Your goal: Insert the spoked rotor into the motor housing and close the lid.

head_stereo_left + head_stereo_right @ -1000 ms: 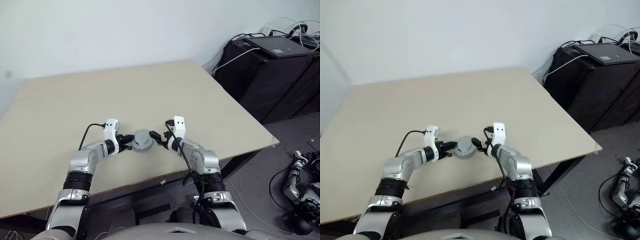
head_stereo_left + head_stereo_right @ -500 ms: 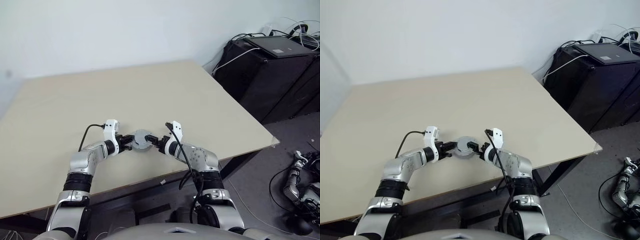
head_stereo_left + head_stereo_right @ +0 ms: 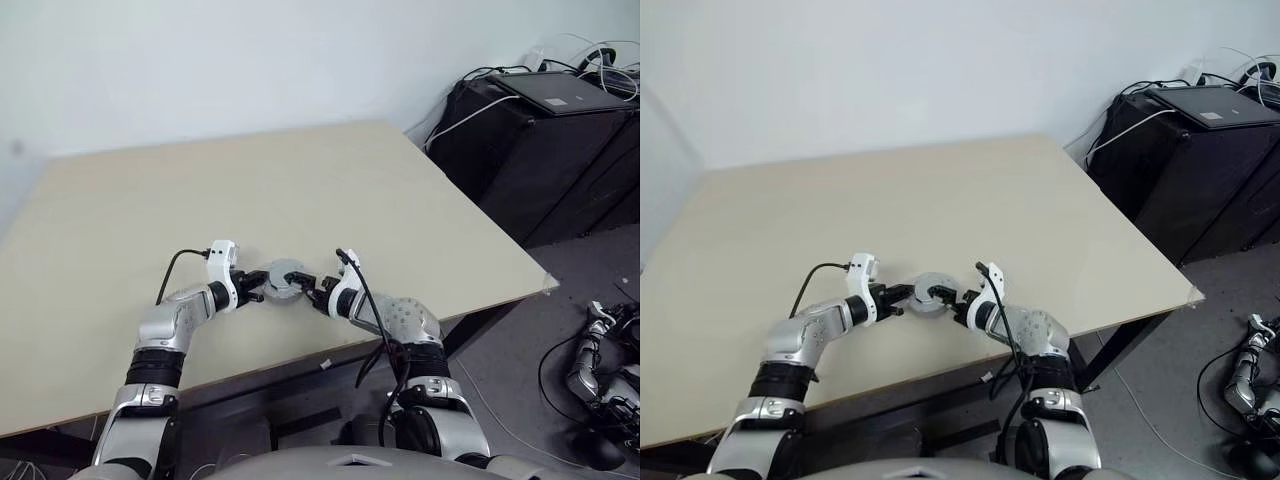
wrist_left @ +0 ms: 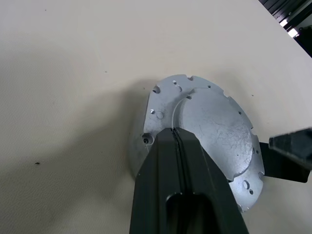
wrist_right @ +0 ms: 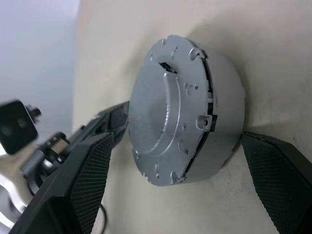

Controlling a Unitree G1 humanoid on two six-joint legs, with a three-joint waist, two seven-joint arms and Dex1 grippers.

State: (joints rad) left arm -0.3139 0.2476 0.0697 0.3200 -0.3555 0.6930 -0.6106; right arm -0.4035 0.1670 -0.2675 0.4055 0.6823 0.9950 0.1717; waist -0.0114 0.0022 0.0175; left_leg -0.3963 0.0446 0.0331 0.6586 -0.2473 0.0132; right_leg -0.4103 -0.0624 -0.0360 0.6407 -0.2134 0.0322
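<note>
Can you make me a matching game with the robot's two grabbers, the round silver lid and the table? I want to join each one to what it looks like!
Things:
1. left gripper
2. right gripper
3. lid
4. table

What it looks like:
A. pale beige and flat, everything rests on it
B. black fingers wide apart, one on each side of the round metal part
C. black fingers pressed together, tip against the silver top
D. round, plain silver face up, with small holes near the rim

Pairs: 1-C, 2-B, 3-D, 4-A
</note>
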